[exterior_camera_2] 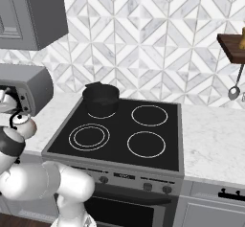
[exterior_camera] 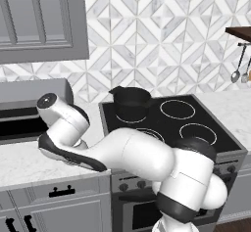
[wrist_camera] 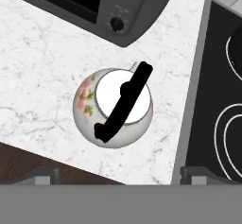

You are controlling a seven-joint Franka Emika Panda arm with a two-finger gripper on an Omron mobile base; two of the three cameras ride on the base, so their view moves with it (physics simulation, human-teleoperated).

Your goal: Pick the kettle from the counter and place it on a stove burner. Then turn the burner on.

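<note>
The kettle (wrist_camera: 113, 107) stands upright on the white marble counter (wrist_camera: 38, 67), seen from straight above in the hand view: round and shiny, with a pink flower print, a white lid, and a black handle running diagonally across it. My gripper (wrist_camera: 122, 175) hovers above it, open, with one fingertip on each side and well apart. Nothing is between the fingers. In the right base view the kettle (exterior_camera_2: 26, 127) peeks out at the far left, beside my arm. The stove burner (exterior_camera_2: 89, 137) with two concentric rings is at the front left of the black cooktop, and its arcs (wrist_camera: 231, 138) show right of the kettle.
A matte black pot (exterior_camera_2: 101, 99) sits on the back-left ring. A grey toaster oven (wrist_camera: 94, 5) stands on the counter just behind the kettle. Stove knobs (exterior_camera_2: 103, 179) line the front panel. Utensils (exterior_camera: 236, 74) hang at the far right under a wooden shelf.
</note>
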